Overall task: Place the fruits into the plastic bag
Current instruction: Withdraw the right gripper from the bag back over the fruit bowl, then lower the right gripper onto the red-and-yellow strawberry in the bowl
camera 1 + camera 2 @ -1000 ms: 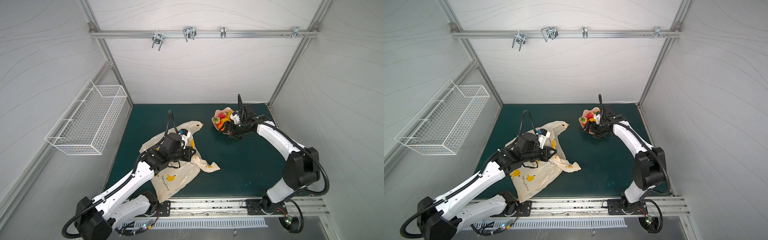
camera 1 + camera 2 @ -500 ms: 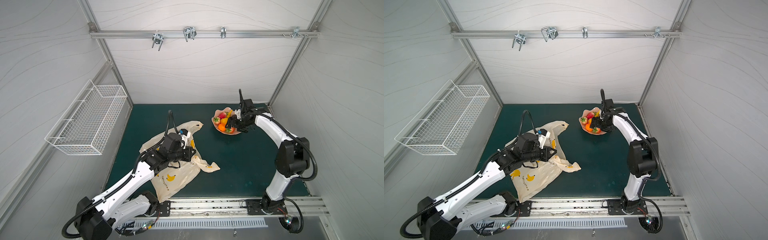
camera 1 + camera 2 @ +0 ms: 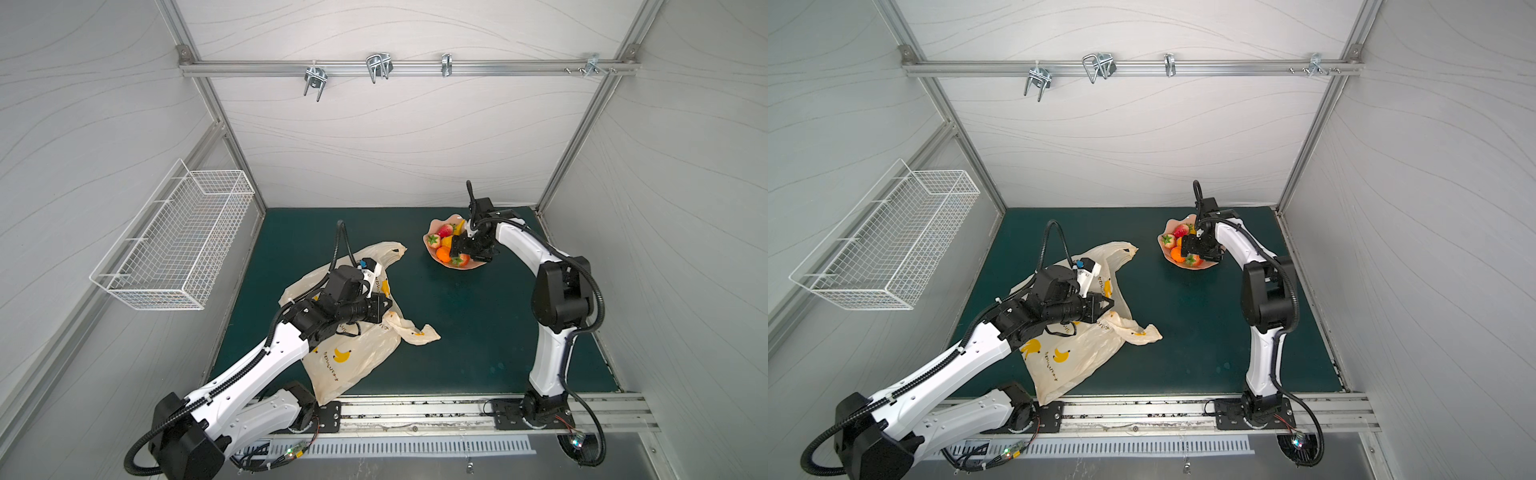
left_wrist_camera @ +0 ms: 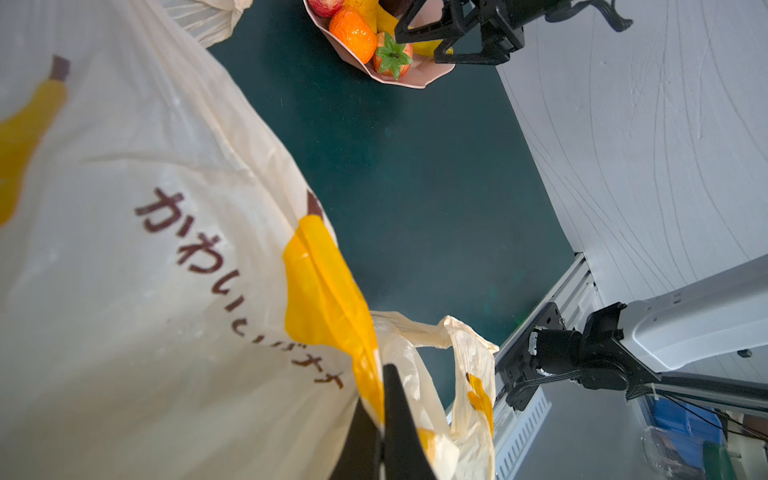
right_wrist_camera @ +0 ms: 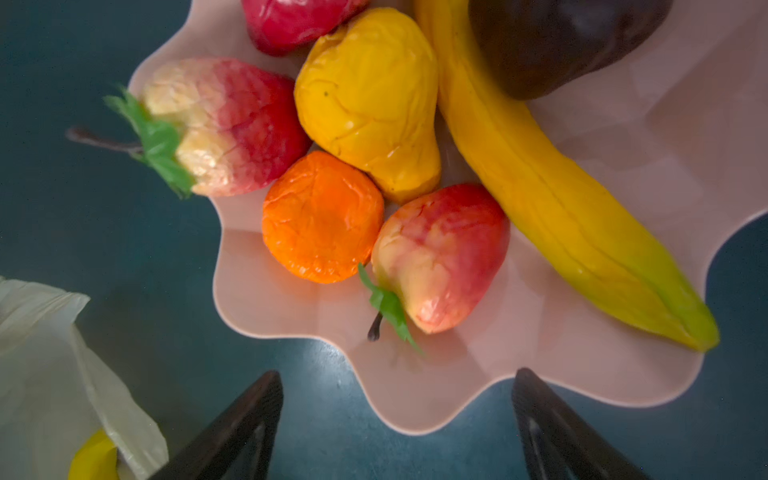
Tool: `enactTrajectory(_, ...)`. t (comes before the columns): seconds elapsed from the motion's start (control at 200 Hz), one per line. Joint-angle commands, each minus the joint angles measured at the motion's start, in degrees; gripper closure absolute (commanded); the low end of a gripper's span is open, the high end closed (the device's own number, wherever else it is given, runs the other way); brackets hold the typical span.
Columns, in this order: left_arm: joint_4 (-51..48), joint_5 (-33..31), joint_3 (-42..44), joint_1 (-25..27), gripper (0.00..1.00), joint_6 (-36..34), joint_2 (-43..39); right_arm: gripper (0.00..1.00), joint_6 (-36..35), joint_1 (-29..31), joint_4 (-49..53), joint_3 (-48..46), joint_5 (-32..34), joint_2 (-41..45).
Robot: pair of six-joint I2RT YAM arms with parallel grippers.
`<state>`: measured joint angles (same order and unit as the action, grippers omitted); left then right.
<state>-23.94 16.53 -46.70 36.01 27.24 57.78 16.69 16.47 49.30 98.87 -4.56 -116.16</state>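
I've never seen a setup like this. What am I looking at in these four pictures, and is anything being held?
Two robot arms work over a green table, each ending in a two-finger gripper. Two pictures look down from overhead, nearly identical; the other two come from cameras on the wrists. On the table are a bag and a pink dish of toy fruits, including a banana. The left gripper is shut on the bag's edge. The right gripper is open above the dish, holding nothing. A wire basket hangs on a side wall.
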Motion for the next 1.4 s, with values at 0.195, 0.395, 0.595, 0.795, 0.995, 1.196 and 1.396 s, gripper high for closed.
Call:
enactTrajectory(0.195,1.8,0.8,0.4,0.1,1.00,0.4,0.3,0.12,-2.3,-0.6,5.0,9.7,4.3,-7.8)
enactTrajectory(0.395,1.7,0.9,-0.1,0.0,1.00,0.1,0.8,0.14,-2.1,-0.7,8.0,14.5,5.1,-11.7)
enactTrajectory(0.595,2.1,0.9,-0.1,0.1,1.00,-0.2,0.9,0.15,-1.7,-0.6,9.2,14.9,5.3,-13.5)
enactTrajectory(0.795,1.9,1.4,-0.5,0.0,1.00,-0.6,1.0,0.16,-1.0,-0.7,8.6,14.1,5.6,-14.5)
enactTrajectory(0.995,1.3,1.6,-1.0,0.1,1.00,-1.1,1.0,0.22,0.2,-0.6,8.6,13.8,5.3,-15.4)
enactTrajectory(1.196,1.2,1.6,-1.1,0.1,1.00,-1.2,0.9,0.39,0.7,-0.6,8.2,13.5,5.4,-15.2)
enactTrajectory(1.396,1.3,1.7,-1.0,0.0,1.00,-1.3,0.7,0.56,1.5,-0.6,7.8,13.5,4.8,-13.1)
